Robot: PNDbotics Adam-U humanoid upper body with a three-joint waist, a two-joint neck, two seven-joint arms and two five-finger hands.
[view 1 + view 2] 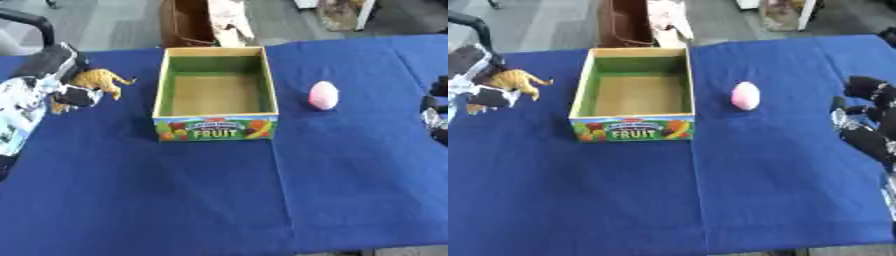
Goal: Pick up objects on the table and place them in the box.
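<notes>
**One box, one egg, one animal**

We see one open box (215,95) mid-table, one pink egg (323,95) just right of it, and one orange toy animal (101,81) pinched by our left hand (68,90). We cannot tell our right hand's (871,125) fingers.

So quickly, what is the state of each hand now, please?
Left hand: shut on the orange toy animal, beside the box.
Right hand: at the right edge, holding nothing; fingers cannot be told.
</notes>
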